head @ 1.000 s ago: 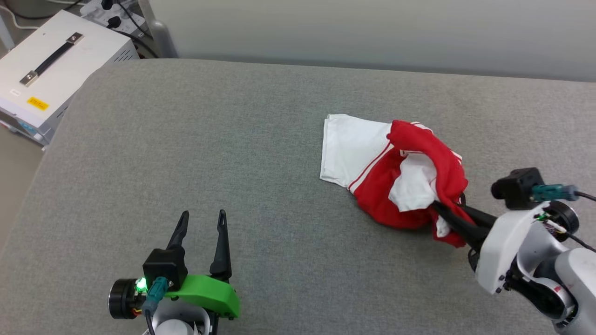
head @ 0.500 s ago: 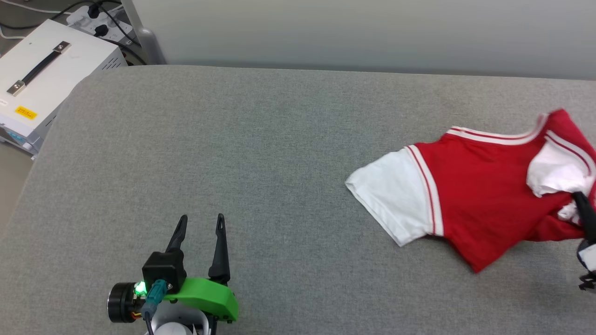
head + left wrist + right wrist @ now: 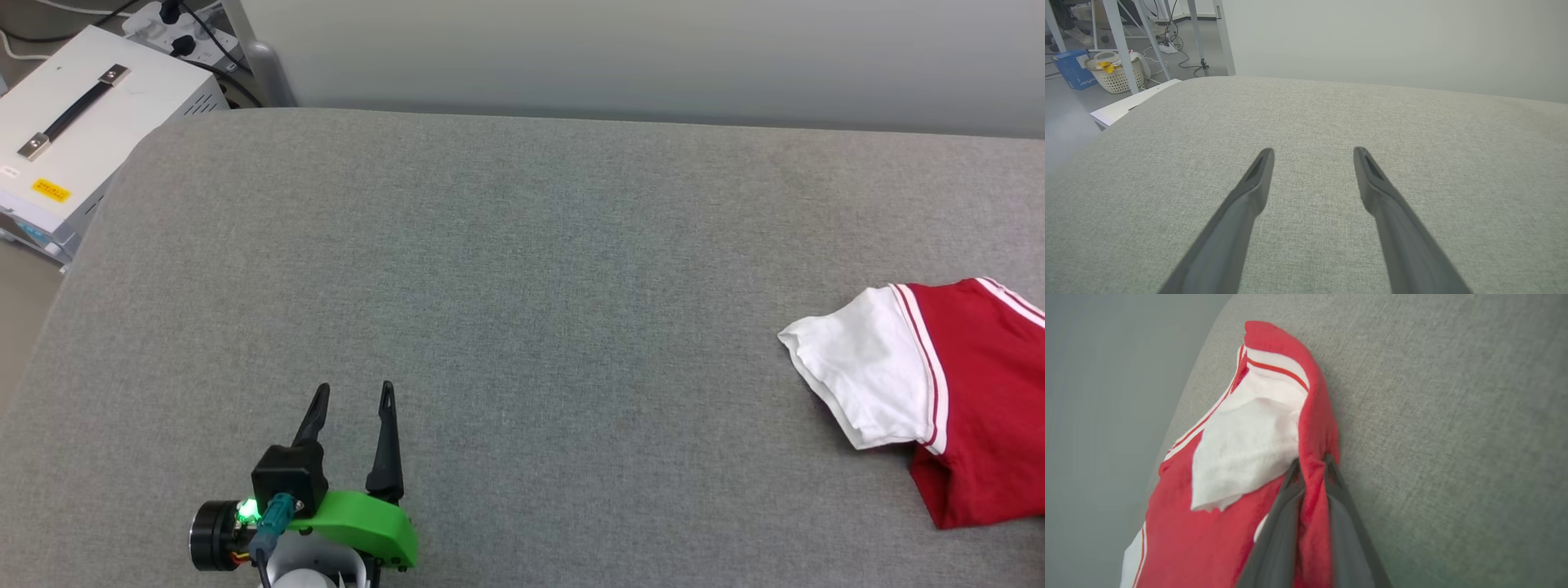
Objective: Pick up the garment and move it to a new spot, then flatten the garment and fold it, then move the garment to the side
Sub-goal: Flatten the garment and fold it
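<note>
Your right gripper [image 3: 1311, 463] clamped on shirt's [image 3: 980, 392] red fold. Shirt at table's [image 3: 490, 269] right edge, white sleeve pointing toward your left gripper [image 3: 351, 394]: spread wide, empty, front edge, well apart. Right arm nearer.

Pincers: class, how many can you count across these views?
2. The left pincer stands open at the head view's lower left; the right pincer, in its wrist view, is shut on the garment.

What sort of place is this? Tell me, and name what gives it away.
Most likely a lab or workshop, not a home: a white instrument box with a carry handle, a power strip with plugged cables on the floor, and metal frame legs on bare grey flooring.
</note>
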Robot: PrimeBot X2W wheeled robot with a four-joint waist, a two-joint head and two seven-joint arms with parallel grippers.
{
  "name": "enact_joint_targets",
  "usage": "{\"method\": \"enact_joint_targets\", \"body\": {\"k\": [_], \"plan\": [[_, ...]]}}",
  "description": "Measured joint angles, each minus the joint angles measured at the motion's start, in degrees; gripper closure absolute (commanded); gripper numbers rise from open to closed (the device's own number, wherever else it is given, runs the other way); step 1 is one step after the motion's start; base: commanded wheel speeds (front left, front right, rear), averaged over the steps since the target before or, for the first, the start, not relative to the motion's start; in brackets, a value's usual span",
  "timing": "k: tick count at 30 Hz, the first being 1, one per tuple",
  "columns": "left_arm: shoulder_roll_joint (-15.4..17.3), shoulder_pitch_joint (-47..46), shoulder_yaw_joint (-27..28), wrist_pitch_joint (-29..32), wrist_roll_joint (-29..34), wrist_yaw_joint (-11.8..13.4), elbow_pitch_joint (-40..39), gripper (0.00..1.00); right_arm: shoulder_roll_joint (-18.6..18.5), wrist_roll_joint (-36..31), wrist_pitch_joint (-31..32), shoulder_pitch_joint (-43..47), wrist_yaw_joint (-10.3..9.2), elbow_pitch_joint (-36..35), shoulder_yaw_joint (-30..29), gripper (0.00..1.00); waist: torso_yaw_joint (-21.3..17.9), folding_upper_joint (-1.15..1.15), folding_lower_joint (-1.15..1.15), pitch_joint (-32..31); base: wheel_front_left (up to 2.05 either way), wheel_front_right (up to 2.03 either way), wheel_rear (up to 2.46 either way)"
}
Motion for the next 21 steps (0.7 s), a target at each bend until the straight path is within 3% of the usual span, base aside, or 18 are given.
{"method": "enact_joint_targets", "body": {"k": [1, 2, 3, 4, 9, 14, 18, 21], "plan": [[0.0, 0.0, 0.0, 0.0, 0.0, 0.0, 0.0, 0.0, 0.0, -0.5, -0.4, -0.5, 0.0, 0.1, 0.3, 0.95, -0.1, 0.0, 0.0, 0.0, 0.0, 0.0, 0.0], [0.0, 0.0, 0.0, 0.0, 0.0, 0.0, 0.0, 0.0, -0.1, -2.2, -1.3, -0.7, 0.0, -0.2, 1.3, 0.69, -0.1, 0.0, 0.0, -0.1, 0.0, 0.0, 0.0], [0.0, 0.0, 0.0, 0.0, 0.0, 0.0, 0.0, 0.0, -0.2, -3.6, -2.2, -0.8, 0.0, -0.9, 2.3, 0.08, -0.2, 0.0, 0.0, -0.2, 0.0, 0.0, 0.0], [0.0, 0.1, 0.0, 0.0, 0.0, 0.1, 0.1, 0.0, -0.2, -4.8, -3.2, -0.8, 0.0, -2.0, 3.0, 0.0, -0.3, 0.0, 0.0, -0.4, 0.0, 0.0, 0.0], [0.0, 0.4, 0.0, 0.0, 0.0, 0.1, 0.2, 0.0, -1.5, -13.5, -9.3, -0.5, 0.0, -9.4, 7.2, 0.0, -0.6, 0.0, 0.0, -1.3, 0.0, 0.0, 0.0], [0.0, 1.2, 0.1, 0.0, 0.1, 0.1, 0.1, 0.0, -1.8, -23.3, -11.0, -0.4, 0.0, -21.0, 7.9, 0.0, -1.1, 0.0, 0.0, -2.3, 0.0, 0.0, 0.0], [0.0, 1.3, 0.1, 0.0, 0.4, 0.0, -0.3, 0.0, -1.3, -32.1, -9.4, -0.4, 0.0, -32.9, 9.3, 0.0, -1.1, 0.0, 0.0, -2.7, 0.0, 0.0, 0.0], [0.0, 1.3, 0.0, 0.0, 0.5, 0.0, -0.9, 0.0, -0.4, -37.7, -4.6, -1.1, 0.0, -43.9, 12.9, 0.0, -0.9, 0.0, 0.0, -2.5, 0.0, 0.0, 0.0]]}}
